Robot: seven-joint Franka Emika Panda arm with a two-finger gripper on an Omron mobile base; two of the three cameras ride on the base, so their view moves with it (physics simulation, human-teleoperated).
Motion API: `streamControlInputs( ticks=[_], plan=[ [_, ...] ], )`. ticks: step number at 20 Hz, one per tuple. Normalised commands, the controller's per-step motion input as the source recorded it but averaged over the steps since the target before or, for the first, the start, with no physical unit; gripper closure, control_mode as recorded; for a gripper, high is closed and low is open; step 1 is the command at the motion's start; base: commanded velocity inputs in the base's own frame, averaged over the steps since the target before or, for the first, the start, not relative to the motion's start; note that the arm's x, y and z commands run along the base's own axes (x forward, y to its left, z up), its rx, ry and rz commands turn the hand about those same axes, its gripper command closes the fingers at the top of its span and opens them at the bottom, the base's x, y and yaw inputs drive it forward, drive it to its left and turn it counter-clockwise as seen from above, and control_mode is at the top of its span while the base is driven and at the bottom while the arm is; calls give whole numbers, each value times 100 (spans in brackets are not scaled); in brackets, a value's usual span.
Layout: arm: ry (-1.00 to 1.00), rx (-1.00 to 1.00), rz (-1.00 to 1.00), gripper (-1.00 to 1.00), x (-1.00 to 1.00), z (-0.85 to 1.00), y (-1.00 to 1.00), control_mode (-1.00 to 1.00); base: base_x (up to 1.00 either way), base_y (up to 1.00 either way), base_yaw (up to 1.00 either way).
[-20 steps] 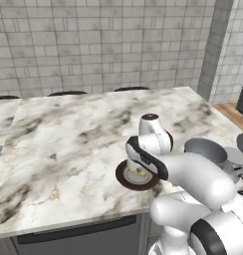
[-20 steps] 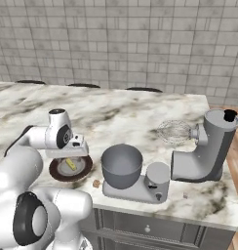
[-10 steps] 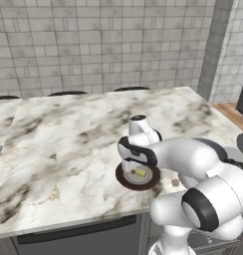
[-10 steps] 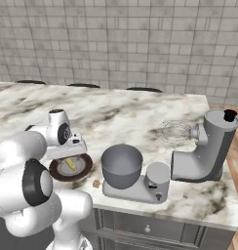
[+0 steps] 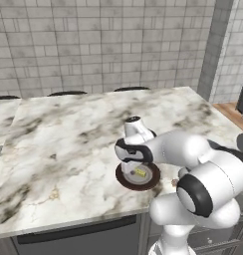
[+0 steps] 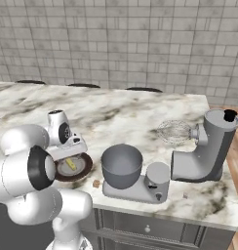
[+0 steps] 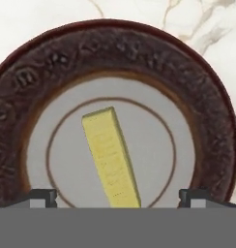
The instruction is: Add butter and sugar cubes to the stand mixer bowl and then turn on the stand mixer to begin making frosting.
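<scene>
The butter (image 7: 111, 157), a pale-yellow stick, lies slanted on the grey centre of a round dark-brown plate (image 7: 139, 48). My gripper (image 7: 118, 197) hangs just above it, open, one fingertip on each side of the stick's near end, nothing held. From the base I see the butter (image 5: 139, 173) (image 6: 71, 165) under my hand. To the plate's right stands the grey stand mixer bowl (image 6: 122, 166) on the flat base of the stand mixer (image 6: 208, 151). A tiny tan sugar cube (image 6: 96, 183) lies on the counter between plate and base.
A wire whisk (image 6: 174, 131) juts from the mixer's head towards the bowl. The marble counter (image 5: 68, 134) stretches wide to the left and back, up to a tiled wall. The counter's front edge runs close below the plate (image 5: 124, 180).
My hand has shifted slightly left and come down over the plate, while the arm's elbow swung around. Plate, butter, bowl and mixer have stayed put.
</scene>
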Motion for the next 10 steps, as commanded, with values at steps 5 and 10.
streamControlInputs(
  ticks=[5,10],
  plan=[
    [0,-2,7,-100,0,-21,0,-100,0,0,0],
    [0,-1,6,-100,0,-17,0,-100,0,0,0]
  ],
)
